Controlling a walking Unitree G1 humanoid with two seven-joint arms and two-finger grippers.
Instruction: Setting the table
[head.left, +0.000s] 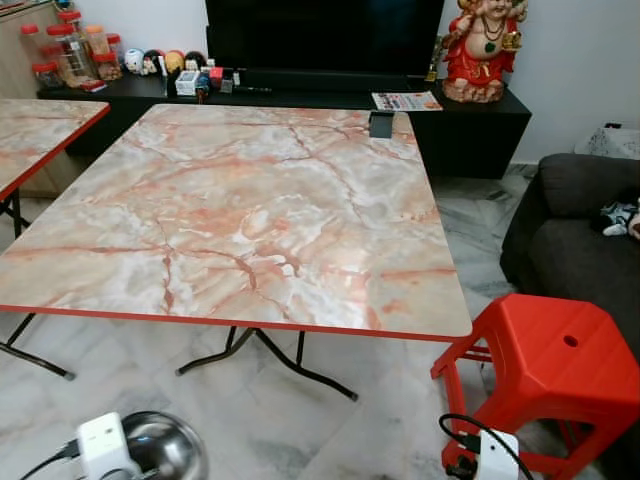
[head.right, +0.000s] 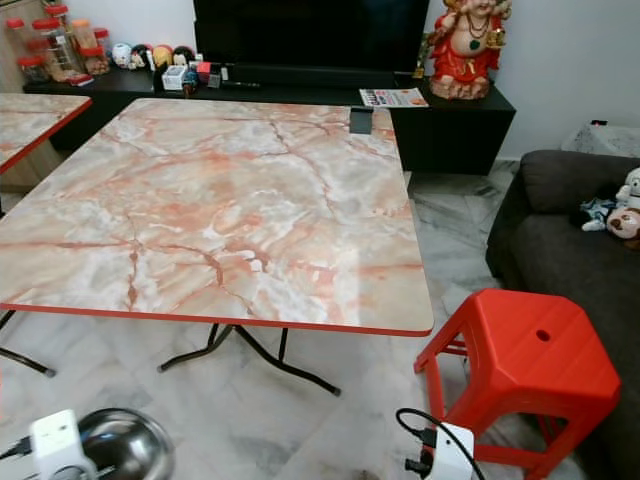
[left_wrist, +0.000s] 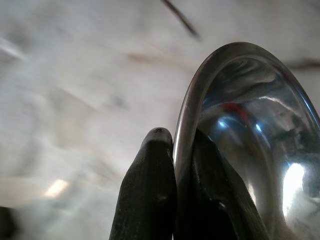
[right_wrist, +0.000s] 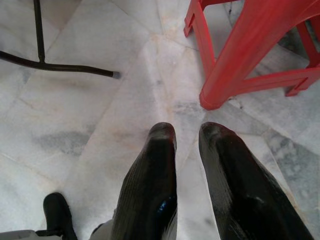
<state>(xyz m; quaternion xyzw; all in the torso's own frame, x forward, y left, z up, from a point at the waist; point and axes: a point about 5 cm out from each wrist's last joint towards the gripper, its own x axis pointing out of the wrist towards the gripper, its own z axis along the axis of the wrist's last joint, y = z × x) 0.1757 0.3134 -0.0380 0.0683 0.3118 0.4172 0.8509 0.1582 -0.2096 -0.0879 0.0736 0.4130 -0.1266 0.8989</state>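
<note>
Marble floor (right_wrist: 100, 100) — left pincer (left_wrist: 175, 150) pinching bowl (left_wrist: 250, 140) rim

Stool (head.left: 555, 375) right of table (head.left: 240, 215); sofa (head.left: 570, 240) seemingly behind stool.

Bright, even daylight across the room, and both head views are sharp. The marble-pattern table (head.left: 240, 210) shines softly, with a pale sheen along its near right side and no hard glare. Faint, diffuse shadows lie under it on the glossy floor (head.left: 300, 420). Far off, the dark screen (head.left: 320, 35) swallows the light. In the left wrist view the floor smears into heavy blur, while the steel bowl (left_wrist: 250, 140) throws white hotspots and warped reflections. The right wrist view is crisp, with the black fingers (right_wrist: 150, 185) catching small glints.
</note>
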